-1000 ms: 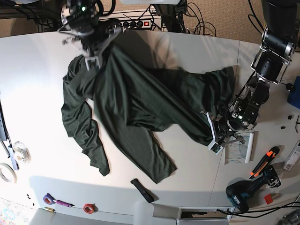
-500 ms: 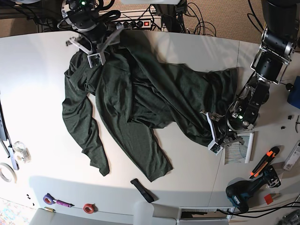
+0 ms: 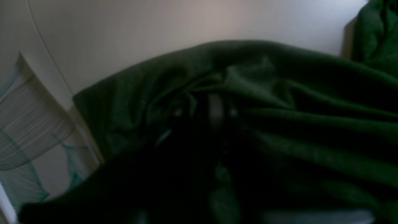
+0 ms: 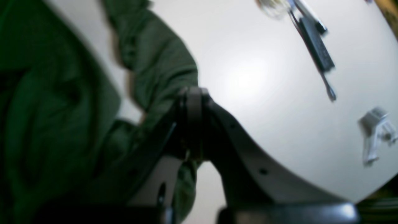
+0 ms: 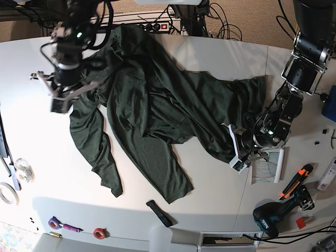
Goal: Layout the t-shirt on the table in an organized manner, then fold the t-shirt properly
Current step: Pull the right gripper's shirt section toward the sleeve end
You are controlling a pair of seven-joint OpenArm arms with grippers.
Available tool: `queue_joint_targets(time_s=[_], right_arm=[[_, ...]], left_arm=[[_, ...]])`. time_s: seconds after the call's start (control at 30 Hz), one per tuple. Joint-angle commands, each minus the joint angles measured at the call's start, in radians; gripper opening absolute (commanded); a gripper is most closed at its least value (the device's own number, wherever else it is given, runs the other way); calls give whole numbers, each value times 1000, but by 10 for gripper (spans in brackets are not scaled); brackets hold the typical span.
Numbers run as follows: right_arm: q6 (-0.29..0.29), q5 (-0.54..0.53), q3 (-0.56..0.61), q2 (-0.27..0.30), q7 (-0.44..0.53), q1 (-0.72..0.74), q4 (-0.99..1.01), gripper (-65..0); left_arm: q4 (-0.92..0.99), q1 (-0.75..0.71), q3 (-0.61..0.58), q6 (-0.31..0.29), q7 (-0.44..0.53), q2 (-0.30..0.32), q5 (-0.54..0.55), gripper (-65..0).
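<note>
A dark green long-sleeved t-shirt (image 5: pixel 152 105) lies crumpled across the white table (image 5: pixel 210 194), one sleeve trailing toward the front left. My right gripper (image 5: pixel 59 102) is at the shirt's upper left edge. In the right wrist view its fingers (image 4: pixel 192 96) are pressed together with green cloth (image 4: pixel 46 109) lying below them. My left gripper (image 5: pixel 235 157) sits low at the shirt's right hem. In the left wrist view, folds of the shirt (image 3: pixel 311 93) radiate from the left gripper (image 3: pixel 214 112), which is half buried in dark fabric.
Tape rolls (image 5: pixel 23 169) lie at the left edge. A black bar (image 5: pixel 159 212), a purple marker (image 5: pixel 63 226) and red tape (image 5: pixel 98 232) are near the front. A paper sheet (image 5: pixel 265 168), orange cutter (image 5: pixel 294 181) and drill (image 5: pixel 275 215) crowd the right. A power strip (image 5: pixel 157 25) lies at the back.
My right gripper has swung from the back of the table down and to the view's left. The left gripper has barely moved.
</note>
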State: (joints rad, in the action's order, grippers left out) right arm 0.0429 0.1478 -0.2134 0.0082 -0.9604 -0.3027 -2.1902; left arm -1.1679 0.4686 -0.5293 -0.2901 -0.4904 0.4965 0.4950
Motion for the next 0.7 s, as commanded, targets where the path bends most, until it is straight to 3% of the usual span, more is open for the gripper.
queue_joint_targets(time_s=[0.0, 0.03, 0.2, 0.37, 0.67], right_arm=[[14, -17, -28, 3, 0, 23, 51, -650], [24, -42, -56, 3, -2, 50, 119, -650], [119, -141, -143, 3, -49, 202, 380, -650], [149, -143, -141, 4, -47, 344, 588, -650], [152, -95, -141, 83, 175, 711, 1273, -650]], left_arm=[[-15, 29, 9, 1, 19, 10, 8, -621], [-15, 28, 9, 1, 20, 10, 8, -650], [-15, 27, 9, 2, 19, 3, 8, -650], [-15, 27, 9, 1, 18, 3, 7, -650], [-15, 15, 9, 3, 17, 2, 7, -650]])
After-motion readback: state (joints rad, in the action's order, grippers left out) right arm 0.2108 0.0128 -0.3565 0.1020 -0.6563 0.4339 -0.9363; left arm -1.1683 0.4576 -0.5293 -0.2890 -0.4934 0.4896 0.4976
